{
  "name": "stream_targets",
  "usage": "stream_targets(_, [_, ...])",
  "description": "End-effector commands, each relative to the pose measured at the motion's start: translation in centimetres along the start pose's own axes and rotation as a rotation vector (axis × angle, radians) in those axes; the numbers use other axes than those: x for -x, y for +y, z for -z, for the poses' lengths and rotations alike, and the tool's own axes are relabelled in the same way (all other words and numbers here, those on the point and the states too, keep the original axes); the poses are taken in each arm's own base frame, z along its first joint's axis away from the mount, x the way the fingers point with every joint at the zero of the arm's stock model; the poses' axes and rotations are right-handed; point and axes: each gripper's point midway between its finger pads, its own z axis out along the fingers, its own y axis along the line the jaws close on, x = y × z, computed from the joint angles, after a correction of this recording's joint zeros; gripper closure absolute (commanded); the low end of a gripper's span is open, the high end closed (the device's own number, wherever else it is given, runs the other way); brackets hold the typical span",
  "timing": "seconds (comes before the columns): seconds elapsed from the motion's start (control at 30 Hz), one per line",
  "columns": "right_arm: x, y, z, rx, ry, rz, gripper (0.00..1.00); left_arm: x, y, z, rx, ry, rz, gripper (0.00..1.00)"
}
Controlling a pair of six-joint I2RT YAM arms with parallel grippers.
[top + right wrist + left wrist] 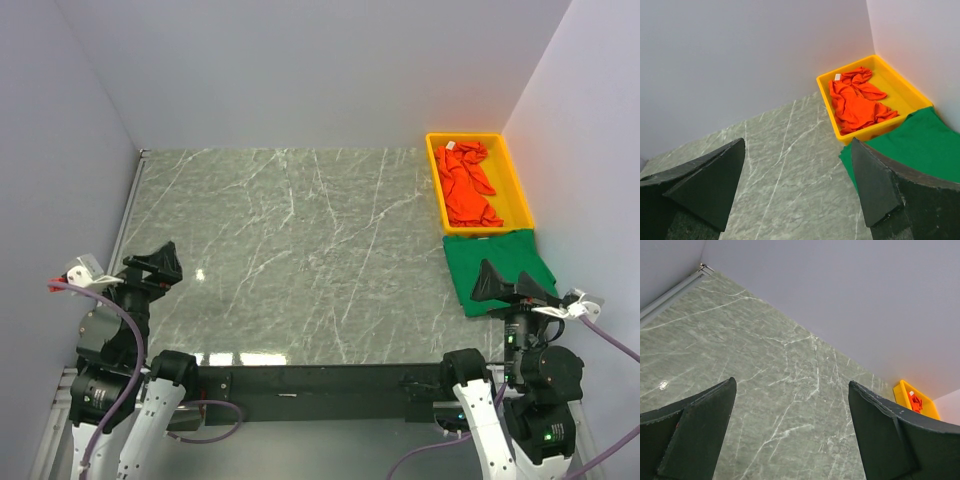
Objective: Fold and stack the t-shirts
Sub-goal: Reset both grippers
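Starting far left: left gripper (155, 262) up over the near-left corner of the table (300, 250), jaws spread wide, nothing in them. Just bare marble across the middle.

Over along the right edge, toward the near-right corner: green tee (490, 248), lying flat and looking already folded into a rough square, right beside the near end of the bin (508, 180). Right gripper (510, 283) hovering above the green tee, jaws wide apart too, gripping nothing. Past that, tucked into the far-right corner, inside the bin: orange tee (468, 185), crumpled in a heap, small white tag showing at its far end. No blue tee anywhere in view.

On handling: looks like thin soft cotton, so light, floppy, zero stiffness, not fragile. Bound to sag and drag when lifted, and likely to bunch up if grabbed mid-pile. Probably best to pinch a raised fold at the top of the heap to get it out. Then spread flat on the marble and re-grab at shoulder seams or hem corners, one per gripper. Worth watching for snags on the bin wall.
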Motion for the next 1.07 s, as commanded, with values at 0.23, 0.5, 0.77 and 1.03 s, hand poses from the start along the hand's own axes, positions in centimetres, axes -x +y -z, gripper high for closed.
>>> stream_targets(0.23, [0.2, 1.2, -0.1, 0.07, -0.032, -0.025, 0.07, -0.5, -1.3, -0.7, -0.072, 0.003, 0.008, 0.01])
stream_targets(0.5, [-2.5, 2.0, -1.3, 0.089, 0.068, -0.057, 0.06, -3.2, -1.5, -1.8, -0.109, 0.069, -0.047, 0.01])
stream_targets(0.77, [-2.0, 1.7, -1.5, 0.073, 0.06, -0.034, 0.06, -3.6, -0.2, -1.7, -0.081, 0.045, -0.063, 0.01])
stream_targets(1.03, [-1.8, 2.1, -1.4, 0.102, 0.038, -0.024, 0.06, -3.7, -0.3, -1.7, -0.085, 0.047, -0.063, 0.01])
